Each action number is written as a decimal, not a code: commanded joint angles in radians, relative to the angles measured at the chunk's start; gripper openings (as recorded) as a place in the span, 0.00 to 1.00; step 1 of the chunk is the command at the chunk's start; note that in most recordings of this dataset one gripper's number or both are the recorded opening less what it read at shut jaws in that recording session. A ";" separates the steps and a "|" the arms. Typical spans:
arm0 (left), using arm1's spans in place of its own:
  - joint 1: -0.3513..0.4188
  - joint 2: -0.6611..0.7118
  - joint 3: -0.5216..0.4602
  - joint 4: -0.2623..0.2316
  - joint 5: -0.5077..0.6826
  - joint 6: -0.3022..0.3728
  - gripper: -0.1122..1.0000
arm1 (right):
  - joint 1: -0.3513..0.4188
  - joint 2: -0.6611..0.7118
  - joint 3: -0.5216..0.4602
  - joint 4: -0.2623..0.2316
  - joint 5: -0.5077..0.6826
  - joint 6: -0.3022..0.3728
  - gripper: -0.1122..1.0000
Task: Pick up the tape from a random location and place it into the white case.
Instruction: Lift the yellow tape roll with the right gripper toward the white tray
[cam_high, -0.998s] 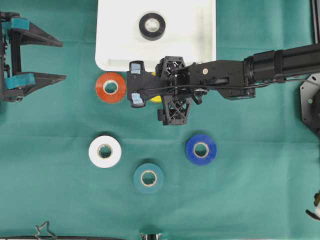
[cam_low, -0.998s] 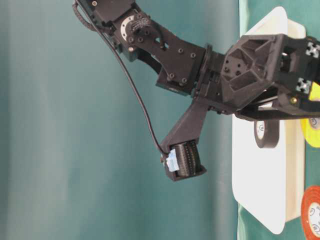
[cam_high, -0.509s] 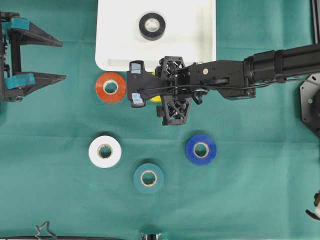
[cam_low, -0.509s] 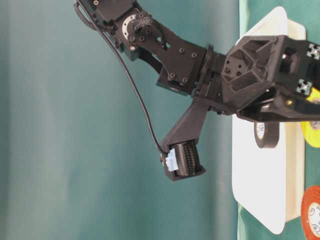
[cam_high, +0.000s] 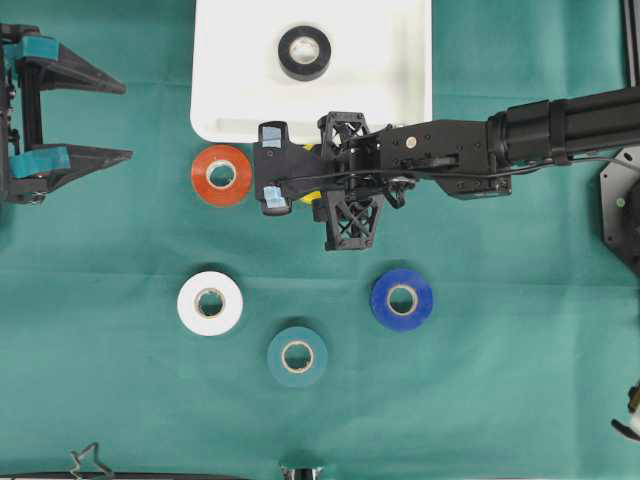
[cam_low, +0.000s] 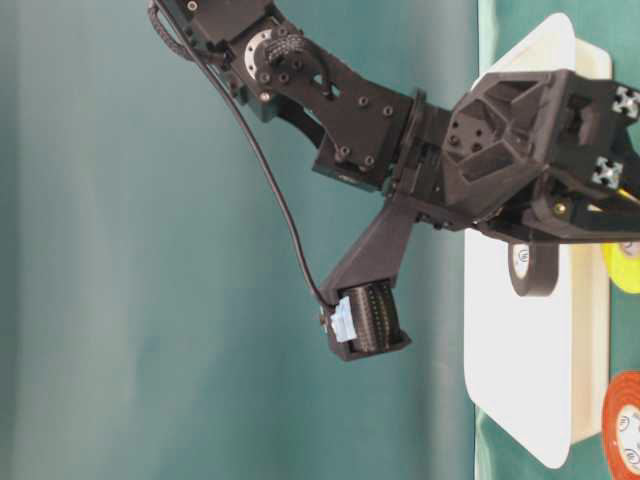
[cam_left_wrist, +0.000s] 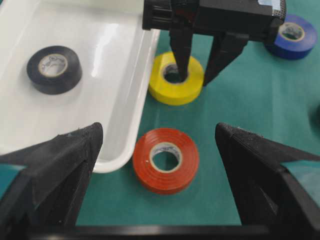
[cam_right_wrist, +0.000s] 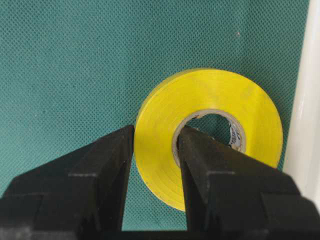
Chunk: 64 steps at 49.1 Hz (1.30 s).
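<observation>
A yellow tape (cam_right_wrist: 215, 92) lies flat on the green cloth, close beside the rim of the white case (cam_right_wrist: 311, 100). My right gripper (cam_right_wrist: 156, 132) points down and is shut on the roll's wall, one finger in the core hole and the other outside. The left wrist view shows the same grip (cam_left_wrist: 195, 79) on the yellow tape (cam_left_wrist: 165, 90). From overhead the right gripper (cam_high: 318, 180) hides most of the roll. A black tape (cam_high: 304, 52) lies inside the white case (cam_high: 230, 100). My left gripper (cam_high: 128, 121) hangs open at the far left, holding nothing.
An orange tape (cam_high: 221, 175) lies just left of the right gripper, near the case's front corner. Further down the cloth lie a white tape (cam_high: 210, 302), a teal tape (cam_high: 297, 356) and a blue tape (cam_high: 402, 298).
My right gripper's jaws have closed from wide open onto the yellow tape's wall. The arm itself has barely shifted. The left arm has not moved.
</observation>
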<state>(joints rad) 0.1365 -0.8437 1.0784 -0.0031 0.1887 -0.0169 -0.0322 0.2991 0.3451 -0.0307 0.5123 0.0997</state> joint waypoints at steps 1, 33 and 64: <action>-0.002 0.002 -0.012 -0.002 -0.005 -0.002 0.96 | -0.002 -0.017 -0.012 -0.002 -0.006 -0.002 0.36; -0.002 0.002 -0.012 -0.002 -0.005 -0.002 0.96 | -0.002 -0.025 -0.021 -0.002 0.008 0.000 0.36; -0.002 0.002 -0.012 -0.002 -0.005 -0.003 0.96 | 0.025 -0.244 -0.169 -0.028 0.304 0.003 0.36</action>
<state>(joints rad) 0.1365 -0.8452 1.0784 -0.0046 0.1887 -0.0169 -0.0077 0.1058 0.2163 -0.0476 0.7931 0.0997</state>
